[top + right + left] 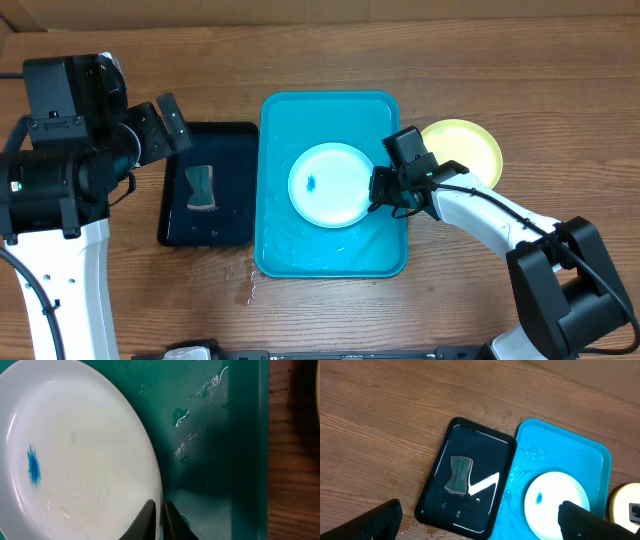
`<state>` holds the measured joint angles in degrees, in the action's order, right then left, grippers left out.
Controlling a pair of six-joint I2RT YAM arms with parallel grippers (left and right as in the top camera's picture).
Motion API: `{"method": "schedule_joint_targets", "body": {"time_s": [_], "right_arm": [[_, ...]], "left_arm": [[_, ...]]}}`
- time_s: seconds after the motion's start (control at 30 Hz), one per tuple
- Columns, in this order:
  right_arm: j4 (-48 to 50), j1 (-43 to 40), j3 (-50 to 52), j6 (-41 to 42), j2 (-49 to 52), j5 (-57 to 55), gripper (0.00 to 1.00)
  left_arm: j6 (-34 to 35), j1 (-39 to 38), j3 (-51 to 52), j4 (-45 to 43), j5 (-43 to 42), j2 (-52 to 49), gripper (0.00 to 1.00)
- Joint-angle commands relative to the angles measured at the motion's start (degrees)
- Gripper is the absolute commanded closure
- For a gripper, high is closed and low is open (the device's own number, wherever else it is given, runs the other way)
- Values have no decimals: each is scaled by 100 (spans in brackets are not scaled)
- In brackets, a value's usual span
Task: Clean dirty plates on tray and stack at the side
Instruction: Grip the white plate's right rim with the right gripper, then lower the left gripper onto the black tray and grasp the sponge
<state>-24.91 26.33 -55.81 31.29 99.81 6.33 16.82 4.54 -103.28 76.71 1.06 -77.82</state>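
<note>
Wood table (560,60), tray (300,120) lengthwise front-to-back (plate (335,190) flat)

Right hand (160,512) cut off at frame bottom, only its tips showing; white plate (85,460) between them runs off left and bottom edges; yellow-green plate (468,143) beside hand part-hidden by arm (485,212) in overhead view.

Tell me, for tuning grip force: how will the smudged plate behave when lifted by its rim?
Probably stiff and light: the plate looks like thin plastic. Likely slippery, as water glistens on the tray around it. Pinched only at one edge by the right gripper, it may tilt.
</note>
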Motion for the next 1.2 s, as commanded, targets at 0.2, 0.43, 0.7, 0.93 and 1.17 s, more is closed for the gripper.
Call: {"method": "schedule_joint_targets", "body": {"time_s": [0.2,0.43,0.7,0.93,1.17], "right_arm": [[33,9,26,42,13,-87,72],[17,9,26,39,13,-92,68],[24,9,26,42,15,-92,65],[24,9,26,42,13,-92,65],[22,9,26,42,15,-92,65]], "left_arm": [[55,-4,-70,-20,-50,-50,0],[55,-4,-70,-216,-63,-50,0],[164,-9,302,470,-297,-92,0],[164,-9,2041,-372,-238,-94,0],[57,-7,3241,-1537,-197,-186,31]]}}
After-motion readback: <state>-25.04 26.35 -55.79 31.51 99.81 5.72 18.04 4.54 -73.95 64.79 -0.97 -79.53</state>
